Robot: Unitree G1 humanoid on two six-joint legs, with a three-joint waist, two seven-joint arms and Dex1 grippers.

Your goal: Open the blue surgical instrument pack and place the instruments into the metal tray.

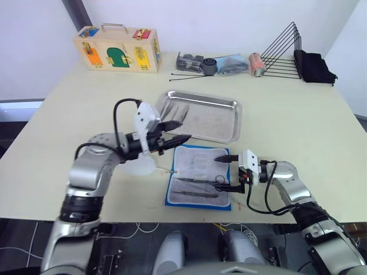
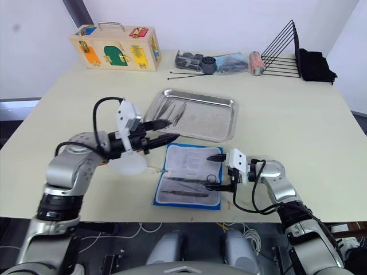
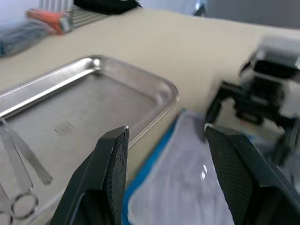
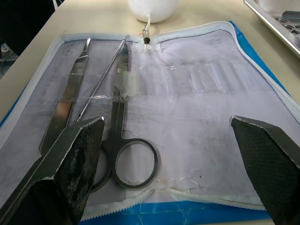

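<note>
blue fabric instrument pack (image 1: 198, 184) lies unzipped and laid flat on the beige table (image 1: 298, 123), pale lining up, at the near edge. the shiny steel tray (image 1: 219, 118) sits just past it, at 12 o'clock from the pack, close but not touching as far as i can tell.

done so far, judging by the layout: pack is open; several thin silver tools (image 1: 176, 113) already lie in the tray's left part. the left wrist view shows flat strips and a ring handle (image 3: 21, 206) there.

left to do: the right wrist view shows the ring-handled scissors (image 4: 123, 136), a flat bladed tool (image 4: 68, 101) and a thin probe (image 4: 101, 84) resting on the lining of the pack's near half. the clear sleeves on the half toward the tray look empty. estimate roughly half done, possibly more.

left gripper (image 1: 175, 130): fingers spread, holding nothing, raised over the gap between the tray's near rim and the pack's far edge. right gripper (image 1: 225, 171): fingers wide apart, empty, low at the pack's 3 o'clock edge, pointing across the lining toward the scissors' rings.

white egg-shaped plush toy (image 1: 139, 166) at 9 o'clock of the pack, just beside it.

likely next step: left gripper goes back to the pack's left side. thin flat metal on slick lining; expect a fiddly pick.
</note>
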